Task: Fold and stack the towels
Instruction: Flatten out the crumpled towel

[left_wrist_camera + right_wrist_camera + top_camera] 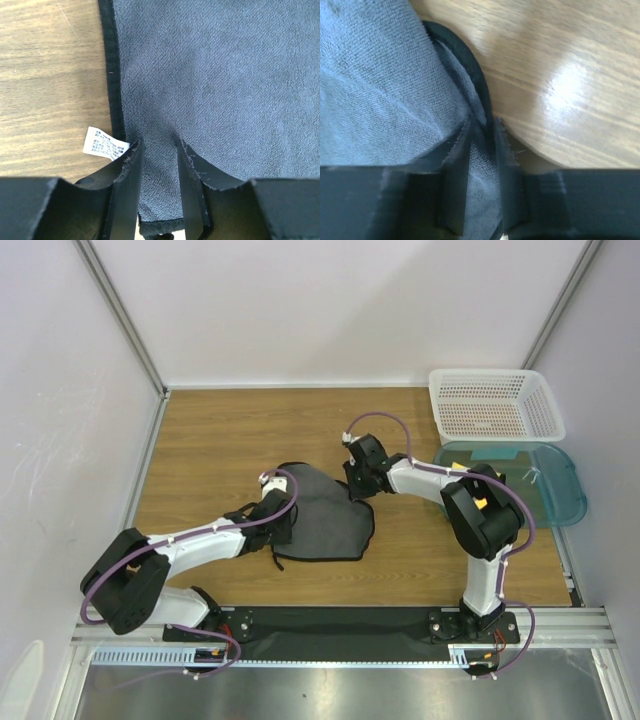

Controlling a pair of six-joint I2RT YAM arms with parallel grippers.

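Note:
One towel lies spread on the wooden table, dark grey side up with black edging. My left gripper sits at its left edge. In the left wrist view the cloth runs up between the two fingers, its hem near their base and a white label beside them. My right gripper is at the towel's far right corner. In the right wrist view its jaws are pinched on a fold of the grey cloth and its black hem.
A white lattice basket stands at the back right, with a teal translucent tub just in front of it. The right arm's elbow rises beside the tub. White walls close in the table on three sides.

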